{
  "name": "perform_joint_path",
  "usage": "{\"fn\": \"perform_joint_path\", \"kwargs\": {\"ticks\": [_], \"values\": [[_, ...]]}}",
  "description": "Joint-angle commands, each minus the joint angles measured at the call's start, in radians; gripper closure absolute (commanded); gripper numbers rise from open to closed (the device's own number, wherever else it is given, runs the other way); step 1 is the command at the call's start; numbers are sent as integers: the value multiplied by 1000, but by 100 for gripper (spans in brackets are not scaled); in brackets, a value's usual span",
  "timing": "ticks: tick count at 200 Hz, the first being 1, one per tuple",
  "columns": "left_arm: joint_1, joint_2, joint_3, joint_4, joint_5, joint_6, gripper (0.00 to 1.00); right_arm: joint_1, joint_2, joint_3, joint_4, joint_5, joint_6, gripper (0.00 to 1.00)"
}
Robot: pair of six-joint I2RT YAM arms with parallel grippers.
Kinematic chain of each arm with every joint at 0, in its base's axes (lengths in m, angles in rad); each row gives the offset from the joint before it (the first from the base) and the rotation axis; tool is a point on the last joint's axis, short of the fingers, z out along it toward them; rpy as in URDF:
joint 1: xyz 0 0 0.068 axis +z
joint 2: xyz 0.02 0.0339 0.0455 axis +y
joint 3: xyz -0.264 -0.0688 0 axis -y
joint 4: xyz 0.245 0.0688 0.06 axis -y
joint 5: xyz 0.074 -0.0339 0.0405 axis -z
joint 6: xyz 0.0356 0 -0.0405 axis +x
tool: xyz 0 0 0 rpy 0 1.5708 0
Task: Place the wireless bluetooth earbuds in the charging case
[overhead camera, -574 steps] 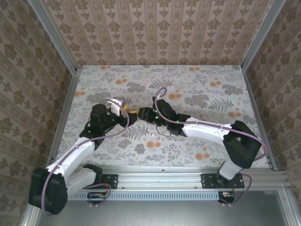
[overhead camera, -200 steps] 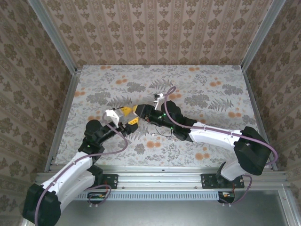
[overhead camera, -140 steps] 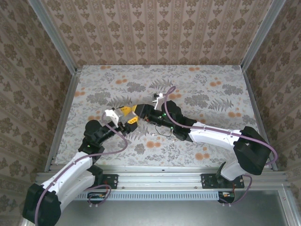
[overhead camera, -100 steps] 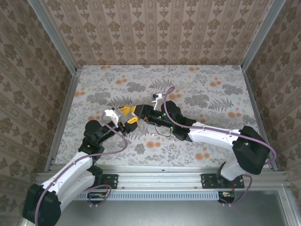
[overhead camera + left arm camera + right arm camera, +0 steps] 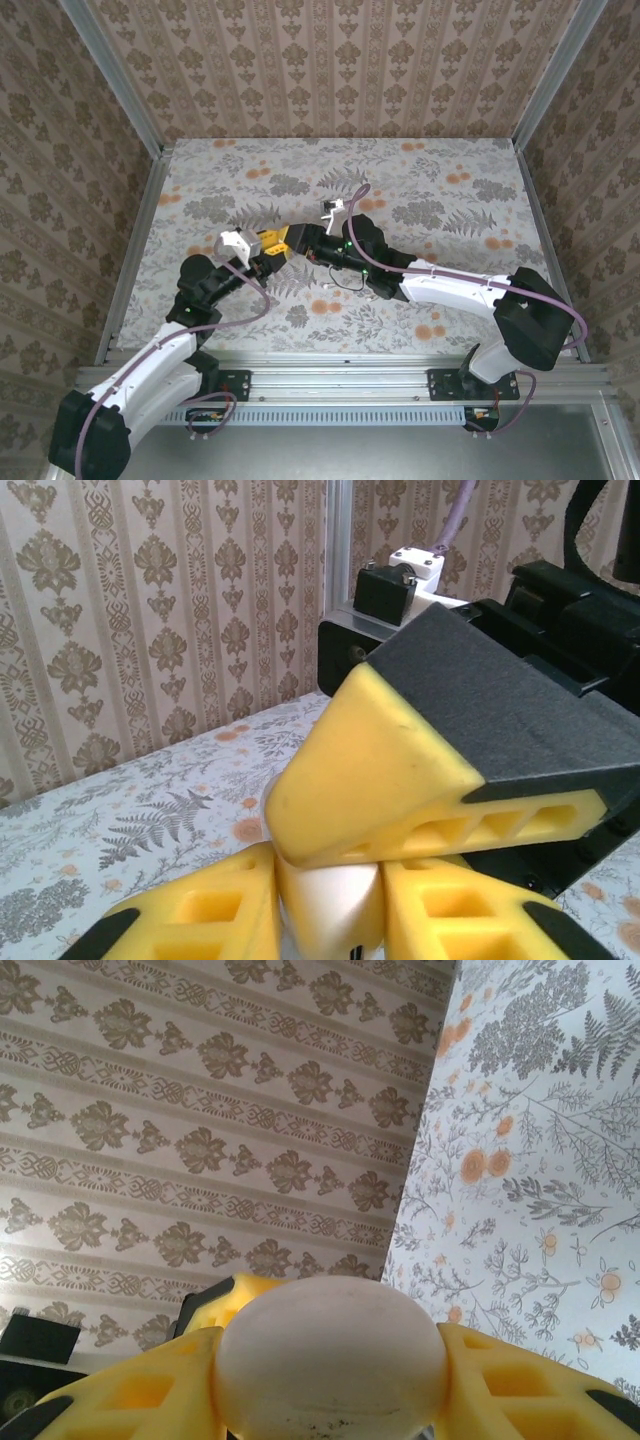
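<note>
Two hands meet in the air over the middle of the desk [image 5: 430, 190], a little toward its left edge, and the change of the last second is all on the left side. My left hand [image 5: 330, 920], half spread a moment ago, has drawn its yellow fingers [image 5: 255, 890] in. They now pinch, from both sides, the pale rounded lower part of what I take for the charging case [image 5: 330, 1350]. That part runs up behind the other hand's yellow finger, so I read it as one body with the case, though the overlap keeps me from being sure. The left arm itself has stayed still. Moving right, my right hand [image 5: 335, 1392] has not altered. Its fingers sit partly spread and clamp the whitish, egg-shaped case between them, clear of the desk, with the patterned wall behind. As I judge it, the case now has a two-handed hold: one hand to steady it, the other to open it or take it over. Whether the earbuds are already inside I cannot tell; from the right wrist view the case looks closed. My worry is a twist between the two grips letting the smooth shell slip out.
</note>
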Motion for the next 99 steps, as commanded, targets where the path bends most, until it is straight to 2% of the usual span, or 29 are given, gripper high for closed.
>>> {"fn": "perform_joint_path", "kwargs": {"ticks": [1, 15, 31, 43, 99], "values": [[-4, -5, 14, 3, 52, -3, 78, 8, -9, -8, 12, -6, -25, 58], [-5, -2, 16, -3, 53, -7, 81, 7, -20, -7, 0, 1, -46, 53], [-4, 0, 23, -18, 51, -12, 83, 3, -45, -11, -30, 15, -86, 39], [-4, 1, 27, -25, 54, -18, 84, -5, -75, -11, -73, 32, -135, 34], [-1, 40, 59, -23, 111, -65, 88, -76, -248, -24, -291, 80, -408, 29]]}}
